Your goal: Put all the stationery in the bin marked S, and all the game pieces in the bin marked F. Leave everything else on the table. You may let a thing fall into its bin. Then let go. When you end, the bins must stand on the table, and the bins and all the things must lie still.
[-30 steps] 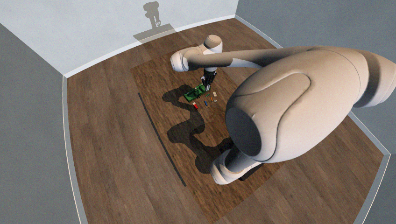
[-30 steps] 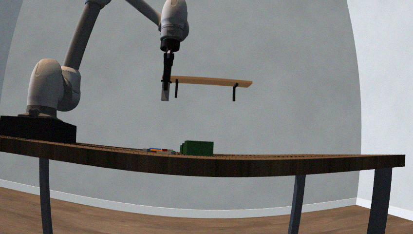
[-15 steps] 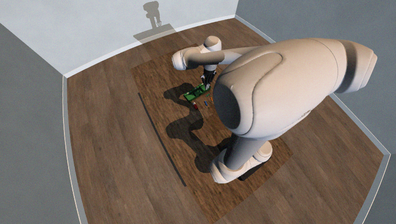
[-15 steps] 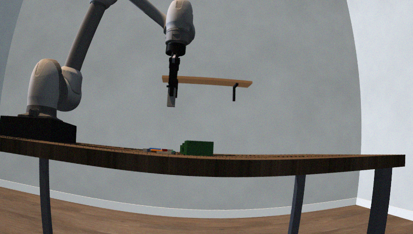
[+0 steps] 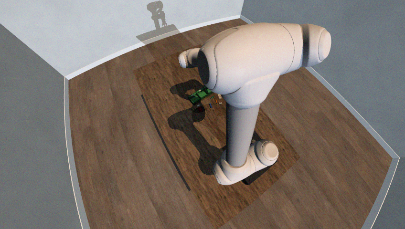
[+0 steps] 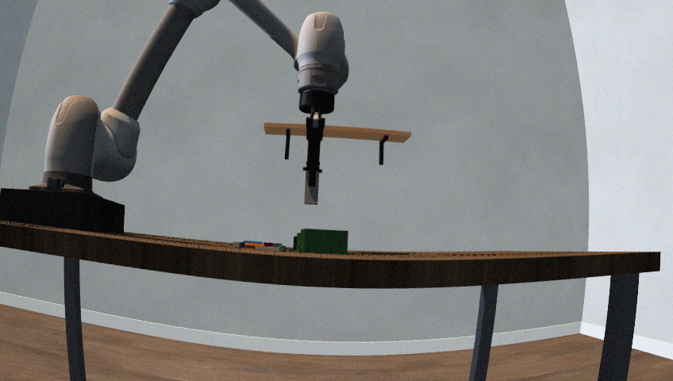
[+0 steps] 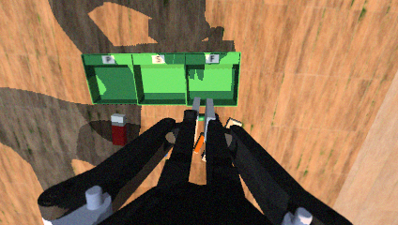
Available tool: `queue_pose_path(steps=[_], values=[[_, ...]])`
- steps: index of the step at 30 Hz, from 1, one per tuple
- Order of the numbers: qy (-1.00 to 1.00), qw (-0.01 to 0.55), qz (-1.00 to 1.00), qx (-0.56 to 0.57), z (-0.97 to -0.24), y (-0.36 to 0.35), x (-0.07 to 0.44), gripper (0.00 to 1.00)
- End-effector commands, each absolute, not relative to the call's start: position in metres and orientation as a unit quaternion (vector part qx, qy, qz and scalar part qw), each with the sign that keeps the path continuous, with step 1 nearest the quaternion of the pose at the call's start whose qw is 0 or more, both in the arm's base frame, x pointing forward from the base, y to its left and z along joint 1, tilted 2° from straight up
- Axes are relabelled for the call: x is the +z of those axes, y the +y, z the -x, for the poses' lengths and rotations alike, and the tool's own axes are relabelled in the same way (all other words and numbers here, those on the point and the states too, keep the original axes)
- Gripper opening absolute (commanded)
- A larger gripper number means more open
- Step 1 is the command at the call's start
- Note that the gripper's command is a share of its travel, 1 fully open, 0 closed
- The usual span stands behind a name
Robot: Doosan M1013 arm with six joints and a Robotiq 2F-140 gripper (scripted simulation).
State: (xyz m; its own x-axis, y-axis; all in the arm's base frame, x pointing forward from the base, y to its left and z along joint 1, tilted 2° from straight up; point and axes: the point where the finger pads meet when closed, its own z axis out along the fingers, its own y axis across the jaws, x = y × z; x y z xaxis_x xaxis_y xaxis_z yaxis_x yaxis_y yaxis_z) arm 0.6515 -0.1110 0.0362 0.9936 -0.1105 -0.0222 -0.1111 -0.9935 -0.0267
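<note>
The gripper [image 6: 310, 202] [image 7: 202, 107] points straight down, its fingers nearly together with only a narrow gap, holding nothing. Seen from the wrist, its tips overlap the near edge of bin F [image 7: 225, 105]; the outside view shows them well above the green bins [image 5: 201, 94] [image 6: 324, 240]. Beneath, outside the bins, a small green piece [image 5: 211, 97] [image 6: 282, 246] [image 7: 201, 118] and an orange stick [image 5: 216, 101] [image 6: 255, 244] [image 7: 199, 143] show through the gap between the fingers. A pale block [image 5: 219, 96] [image 7: 233, 123] lies near bin F, and a small pale piece [image 5: 220, 103] [image 7: 204, 158] near the orange stick. A blue piece [image 5: 210, 105] [image 6: 252, 242] and a red-and-white block [image 5: 200, 109] [image 7: 118, 135] lie on the table too, the latter in shadow near bin P [image 7: 114, 103]. Bin S [image 7: 161, 105] sits between P and F. The wood-grain table [image 5: 224, 210] [image 6: 378, 273] stands on dark legs over a plank floor [image 5: 99, 170] [image 6: 236, 363], with a wooden shelf [image 6: 354, 132] on the grey wall behind. In the wrist view the orange stick's long axis runs toward the bins, leaning slightly right at its far end; the green piece lies crosswise, and the red-and-white block points its white end binward.

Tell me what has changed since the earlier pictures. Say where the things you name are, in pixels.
The hand [image 6: 310, 202] [image 7: 202, 107] has moved down and to the right in the exterior view, away from the base and toward the bins. In the top view the big elbow [image 5: 250, 56] has swung up and to the left. No grasp or release can be seen. The green bins [image 5: 202, 94] [image 6: 323, 240] [image 7: 137, 84] and the blue piece [image 5: 210, 105] stayed put.
</note>
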Motion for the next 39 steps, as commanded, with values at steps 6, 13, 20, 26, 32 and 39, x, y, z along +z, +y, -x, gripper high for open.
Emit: queue_pose_path(steps=[6, 13, 20, 26, 32, 39], values=[[0.055, 0.014, 0.998, 0.010, -0.675, -0.128, 0.013, 0.05], [0.055, 0.014, 0.998, 0.010, -0.675, -0.127, 0.003, 0.05], [0.055, 0.014, 0.998, 0.010, -0.675, -0.127, -0.016, 0.05], [0.055, 0.014, 0.998, 0.010, -0.674, -0.126, -0.027, 0.05], [0.055, 0.014, 0.998, 0.010, -0.674, -0.126, -0.043, 0.05], [0.055, 0.014, 0.998, 0.010, -0.674, -0.126, -0.046, 0.05]])
